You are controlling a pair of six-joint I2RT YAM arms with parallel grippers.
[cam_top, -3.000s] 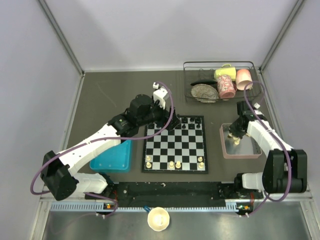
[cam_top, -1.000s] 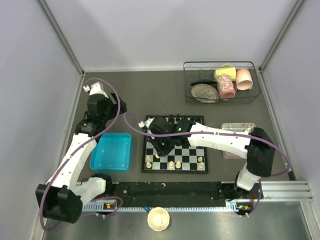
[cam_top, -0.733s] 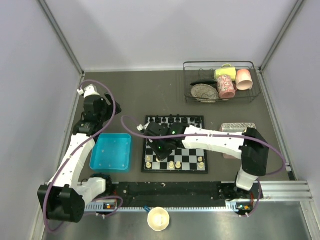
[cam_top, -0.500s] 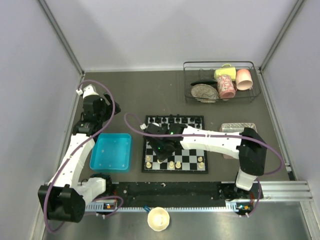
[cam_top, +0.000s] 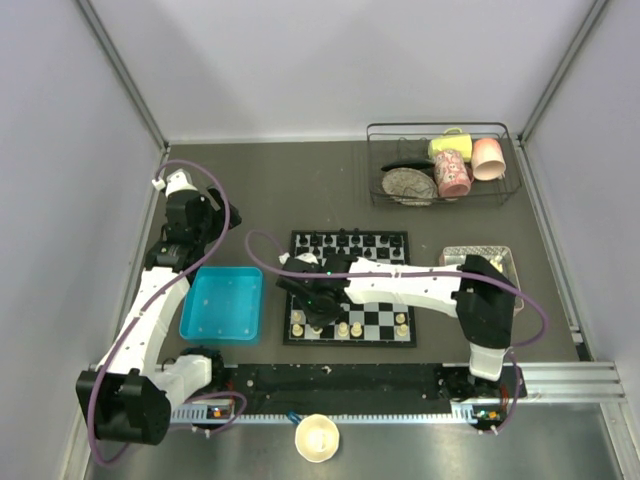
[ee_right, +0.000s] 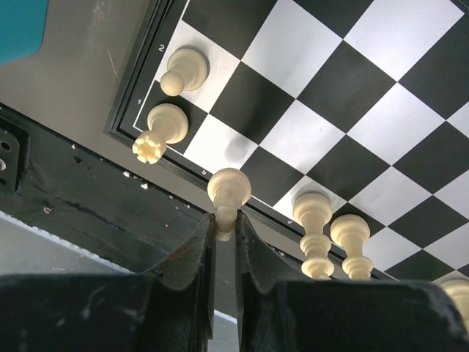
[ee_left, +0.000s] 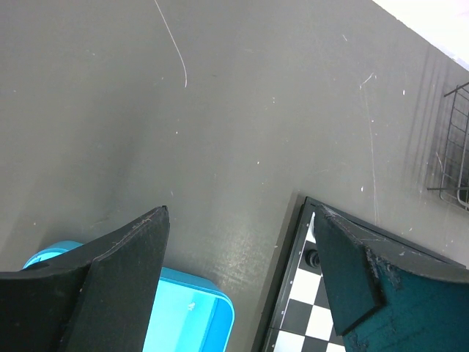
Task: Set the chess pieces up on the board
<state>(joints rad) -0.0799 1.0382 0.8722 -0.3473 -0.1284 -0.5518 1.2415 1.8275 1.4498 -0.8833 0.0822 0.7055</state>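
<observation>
Cream chess piece (ee_right: 229, 188) sits pinched between the right fingers (ee_right: 196, 253); next it needs lowering onto the board (ee_right: 343, 82) square just beyond them. Left fingers (ee_left: 121, 249) spread, empty.

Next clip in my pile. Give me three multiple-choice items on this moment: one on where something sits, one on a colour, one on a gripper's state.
1. Where is the blue tray relative to the chessboard?
A) left of it
B) right of it
C) on top of it

2. What colour is the chess piece in the right gripper?
A) black
B) cream
C) blue

3. How is the left gripper?
A) shut on a chess piece
B) shut on the blue tray
C) open, holding nothing

Answers:
1 A: the top view shows the tray beside the board's left edge.
2 B: the right wrist view shows a cream piece pinched in that gripper.
3 C: the left wrist view shows it spread wide with nothing in between.
</observation>
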